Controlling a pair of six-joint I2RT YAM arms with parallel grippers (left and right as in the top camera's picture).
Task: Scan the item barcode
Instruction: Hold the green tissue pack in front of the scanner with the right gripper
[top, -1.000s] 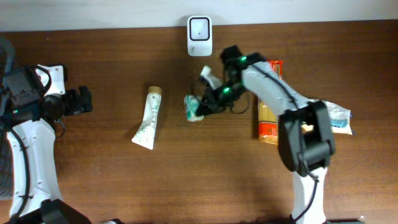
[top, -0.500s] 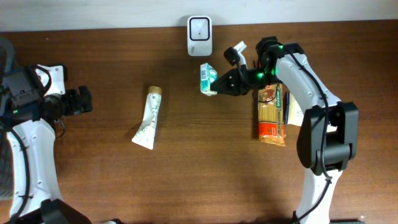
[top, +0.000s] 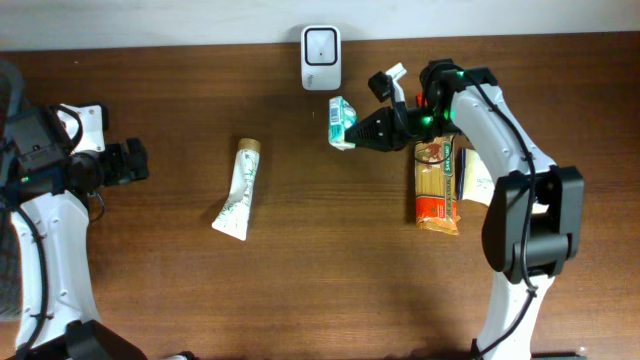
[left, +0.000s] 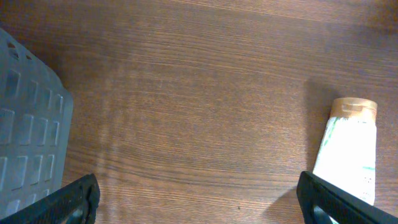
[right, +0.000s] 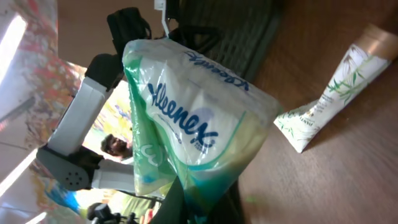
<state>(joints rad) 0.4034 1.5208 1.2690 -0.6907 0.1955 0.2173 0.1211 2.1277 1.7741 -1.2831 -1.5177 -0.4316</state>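
The right gripper (top: 358, 132) is clamped on a pack of tissues (top: 342, 123) and holds it close to the white scanner (top: 321, 58) at the far edge of the surface (top: 300, 280), slightly to the scanner's right. From overhead it is not clear how high the pack hangs. In the right wrist view the pack fills the middle of the picture and hides most of the fingers (right: 180, 208) pinching its lower end. Its brand print faces that camera, and a barcode can be made out on the pack from overhead.

The left gripper (top: 138, 161) stands with its fingers (left: 68, 198) wide apart and nothing between them, well away at the left. Only the finger tips show in the bottom corners of its own camera. A tube (top: 238, 188) lies flat between the two arms and is partly hidden by a finger tip in the left wrist view. A grey crate (left: 25, 137) is only partly in frame there. A packet of spaghetti (top: 437, 185) lies under the right arm. Beside it is another packet (top: 470, 182), mostly covered and hard to identify.
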